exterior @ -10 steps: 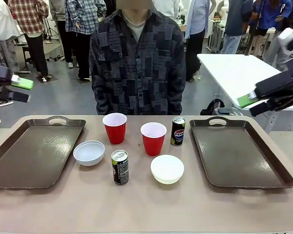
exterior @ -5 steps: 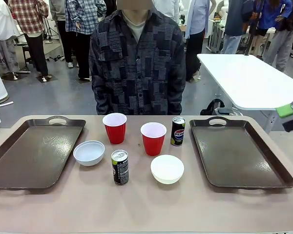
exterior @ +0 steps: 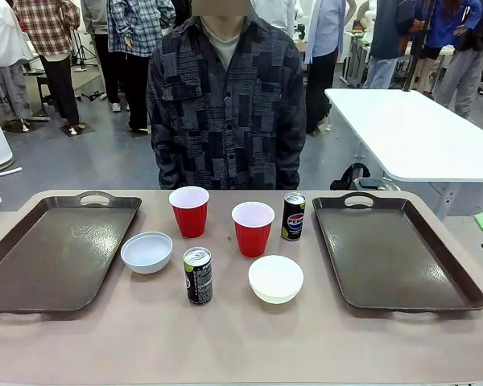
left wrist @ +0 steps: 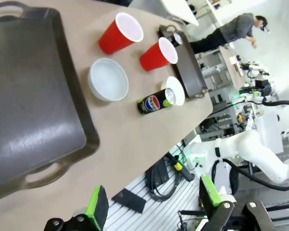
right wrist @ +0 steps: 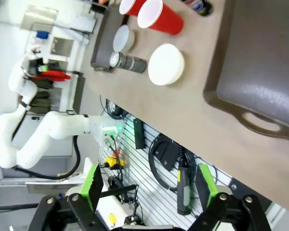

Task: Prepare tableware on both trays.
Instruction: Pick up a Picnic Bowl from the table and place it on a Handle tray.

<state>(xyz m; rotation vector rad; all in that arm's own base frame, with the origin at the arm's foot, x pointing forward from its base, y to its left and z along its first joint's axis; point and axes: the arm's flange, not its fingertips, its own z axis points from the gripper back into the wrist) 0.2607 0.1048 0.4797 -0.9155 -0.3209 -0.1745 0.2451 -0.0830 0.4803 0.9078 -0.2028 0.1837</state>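
1. From the front we look across the desk (exterior: 241, 346) at a person (exterior: 225, 104) close behind its far edge; left tray (exterior: 56, 257) and right tray (exterior: 394, 257) both fit.
2. Our left wrist camera hangs high off the near-left corner, rolled, looking down past the left tool (left wrist: 152, 192) at the left tray.
3. Our right wrist camera mirrors it above the right tool (right wrist: 148, 178), off the near-right corner.
4. All three share the cups (exterior: 253, 228), bowls (exterior: 275, 278) and cans (exterior: 197, 276) mid-desk.

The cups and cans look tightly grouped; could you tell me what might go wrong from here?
The Pepsi can stands close beside the right red cup; a finger reaching for either could knock the other over.
The near can is tall and narrow, so a nudge might tip it.
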